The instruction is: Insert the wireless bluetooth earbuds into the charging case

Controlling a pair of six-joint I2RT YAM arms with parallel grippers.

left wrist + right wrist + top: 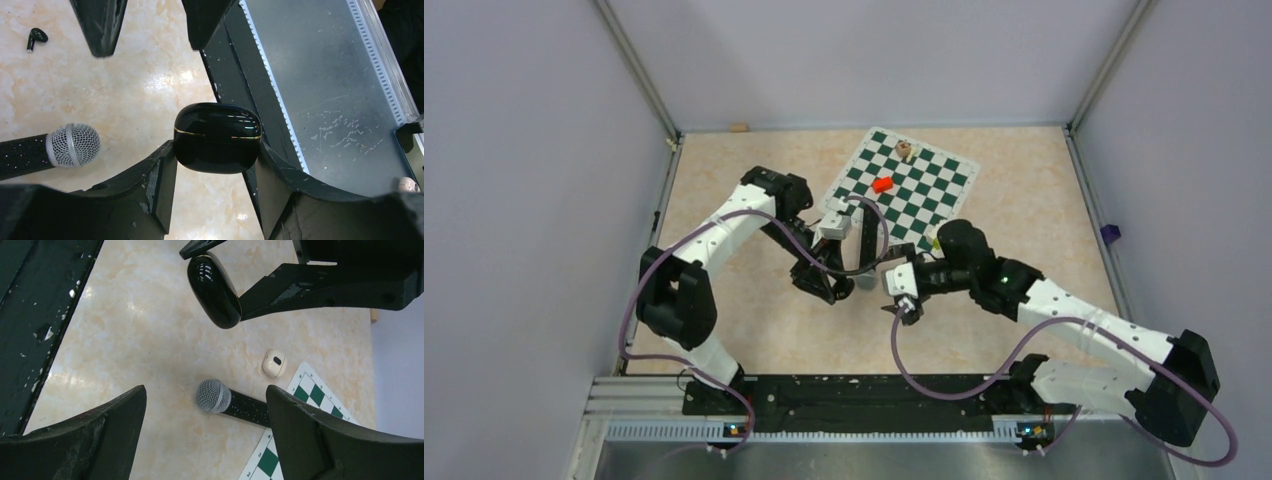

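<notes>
My left gripper [215,150] is shut on the glossy black charging case [217,137] and holds it above the table. A thin gold seam runs round the case and its lid looks closed. In the right wrist view the case [214,290] hangs at the top between the left arm's fingers. My right gripper [205,388] is open with nothing between its fingers, and hovers just right of the left gripper [832,288]. One black earbud [37,35] lies on the table beyond the left gripper's fingertips. A small off-white earbud [274,363] lies near the chessboard's corner.
A microphone [214,396] with a silver mesh head lies on the table below both grippers. The green-and-white chessboard [924,200] at the back carries a red piece [882,184] and a wooden piece [904,150]. The black base rail [235,75] runs along the near edge.
</notes>
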